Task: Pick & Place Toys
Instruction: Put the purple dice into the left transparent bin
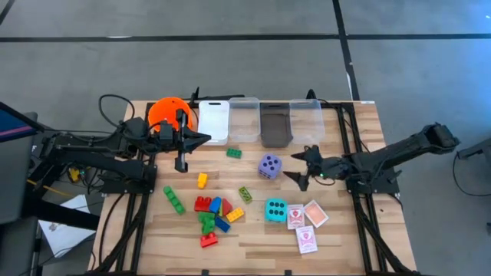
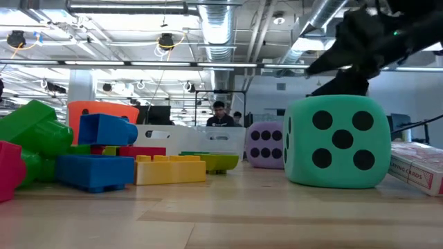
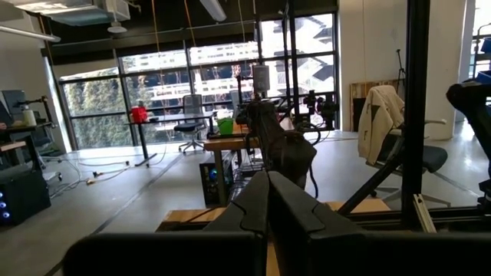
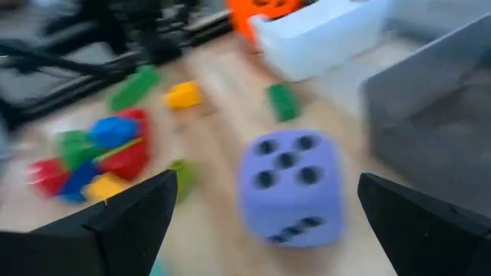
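while the toys lie loose on the table [image 1: 345, 238], the approach step of a pick is judged to be in hand. from left to right in the high view: the left gripper [image 1: 201, 139] is held just in front of the orange bucket [image 1: 164, 110], its fingers [image 3: 268, 207] pressed together on nothing, and is taken to be waiting. a green brick [image 1: 174, 200] and a yellow brick [image 1: 202, 180] are seen apart, near the heap of bricks [image 1: 215, 217] of red, blue, green and yellow. a second green brick [image 1: 233, 152] lies before the row of bins [image 1: 259, 121]. the purple die [image 1: 268, 165] sits just beside the right gripper [image 1: 301, 165], whose fingers [image 4: 130, 211] are spread wide and hold nothing; in the right wrist view the die [image 4: 290, 186] is framed between them, a little ahead. the teal die [image 1: 275, 210] and the playing cards [image 1: 307, 222] lie nearer the front edge. nothing has yet been lifted, so the task is judged barely begun. the next move is judged to call for the right gripper to be advanced and lowered until the purple die stands squarely between the fingers, then closed on opposite flat faces, since a soft, wide cube may be pushed aside or tipped by an uneven grip.
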Controlling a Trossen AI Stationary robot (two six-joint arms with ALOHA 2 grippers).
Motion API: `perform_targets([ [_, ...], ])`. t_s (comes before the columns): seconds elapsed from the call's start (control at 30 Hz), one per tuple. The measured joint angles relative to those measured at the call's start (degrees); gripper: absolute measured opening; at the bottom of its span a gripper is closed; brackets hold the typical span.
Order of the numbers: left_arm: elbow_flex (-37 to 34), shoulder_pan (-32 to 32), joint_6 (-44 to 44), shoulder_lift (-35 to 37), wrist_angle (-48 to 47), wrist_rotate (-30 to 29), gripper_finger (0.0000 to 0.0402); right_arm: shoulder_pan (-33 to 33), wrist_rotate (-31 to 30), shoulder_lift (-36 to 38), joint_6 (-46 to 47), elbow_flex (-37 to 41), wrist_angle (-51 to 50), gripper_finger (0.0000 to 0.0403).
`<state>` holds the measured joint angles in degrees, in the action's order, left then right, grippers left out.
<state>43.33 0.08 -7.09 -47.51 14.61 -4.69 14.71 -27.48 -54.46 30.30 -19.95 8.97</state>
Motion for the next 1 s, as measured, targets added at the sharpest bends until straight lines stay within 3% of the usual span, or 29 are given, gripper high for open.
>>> perform_targets([
  [0.07, 0.0, 0.0, 0.0, 0.0, 0.0, 0.0, 0.0000, 2.1, 2.4, 0.1, -1.4, 1.5, 3.8, 0.0398],
  [0.2, 0.0, 0.0, 0.0, 0.0, 0.0, 0.0, 0.0000, 5.2, 1.3, -3.0, -4.6, 2.5, 10.9, 0.0398],
  [0.4, 0.0, 0.0, 0.0, 0.0, 0.0, 0.0, 0.0000, 6.2, -6.6, -10.5, -6.1, 2.5, 16.8, 0.0398],
  [0.57, 0.0, 0.0, -0.1, 0.0, 0.0, 0.0, 0.0000, 5.2, -12.0, -16.0, -2.0, 2.5, 17.7, 0.0398],
  [1.0, 0.0, 0.0, -0.2, 0.5, 0.0, 0.0, 0.0000, -0.7, -10.0, -18.0, -0.7, 2.5, 16.4, 0.0398],
])
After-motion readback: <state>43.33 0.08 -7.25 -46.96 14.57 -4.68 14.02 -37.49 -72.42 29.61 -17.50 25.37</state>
